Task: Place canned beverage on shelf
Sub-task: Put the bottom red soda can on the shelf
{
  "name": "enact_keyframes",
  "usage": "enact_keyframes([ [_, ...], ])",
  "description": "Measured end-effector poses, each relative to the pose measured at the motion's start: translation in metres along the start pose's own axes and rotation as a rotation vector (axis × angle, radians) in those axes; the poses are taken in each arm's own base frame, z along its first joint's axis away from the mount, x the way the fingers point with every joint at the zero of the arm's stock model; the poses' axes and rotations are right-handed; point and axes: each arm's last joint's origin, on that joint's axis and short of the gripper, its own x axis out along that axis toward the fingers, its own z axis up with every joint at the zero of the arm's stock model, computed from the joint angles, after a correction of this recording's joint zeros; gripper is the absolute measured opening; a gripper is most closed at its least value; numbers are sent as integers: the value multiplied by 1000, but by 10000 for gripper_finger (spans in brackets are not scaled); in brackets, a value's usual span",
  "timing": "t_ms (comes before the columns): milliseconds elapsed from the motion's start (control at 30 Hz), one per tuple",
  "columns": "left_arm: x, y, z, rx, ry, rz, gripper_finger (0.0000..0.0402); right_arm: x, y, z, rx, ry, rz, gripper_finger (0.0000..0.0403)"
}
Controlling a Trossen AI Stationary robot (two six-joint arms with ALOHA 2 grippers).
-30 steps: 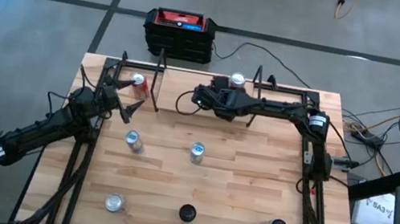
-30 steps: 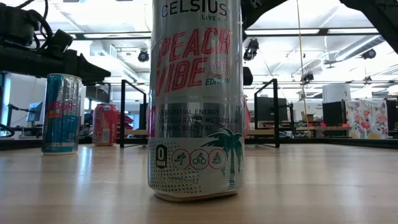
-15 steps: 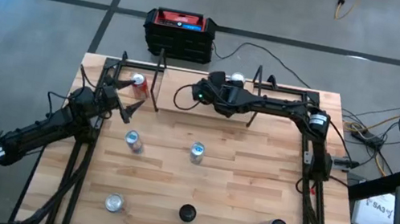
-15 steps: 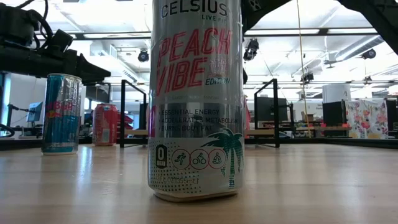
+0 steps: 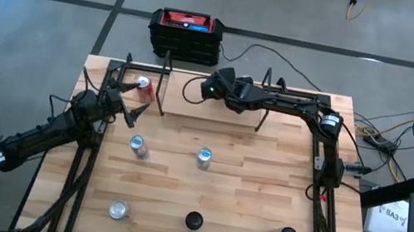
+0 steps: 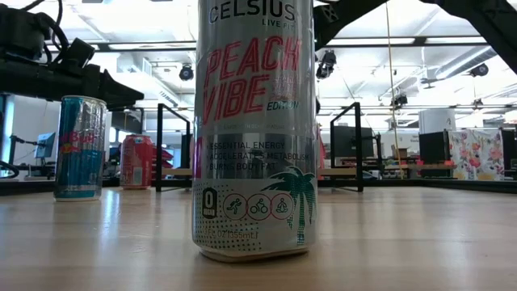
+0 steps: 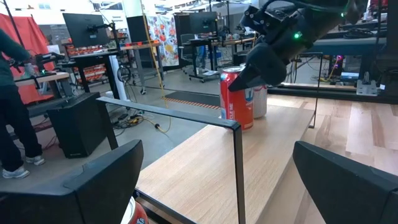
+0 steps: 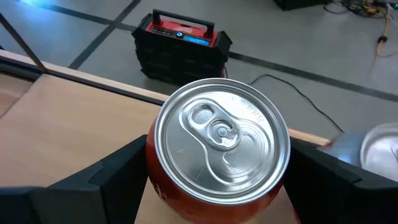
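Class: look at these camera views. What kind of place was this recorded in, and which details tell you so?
Probably a robotics lab or open workshop: ceiling strip lights, desks with monitors, loose cables on a bare concrete floor, and a person standing at a workbench.

Right claw gripping; left claw wide.

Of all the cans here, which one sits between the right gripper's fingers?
The red can clamped in the right gripper on the shelf, beside a white can. The other red can stands near the open left gripper.
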Motion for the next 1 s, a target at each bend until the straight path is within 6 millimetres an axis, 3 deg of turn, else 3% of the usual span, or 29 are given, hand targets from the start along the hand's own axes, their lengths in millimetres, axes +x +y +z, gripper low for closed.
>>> enact_keyframes([
  [700, 0, 0, 0, 0, 1, 0, 398, 1, 1, 0, -51, -1, 30, 306],
  [1000, 0, 0, 0, 0, 1, -1, 398, 18, 10, -10, -38, -23, 16, 306],
])
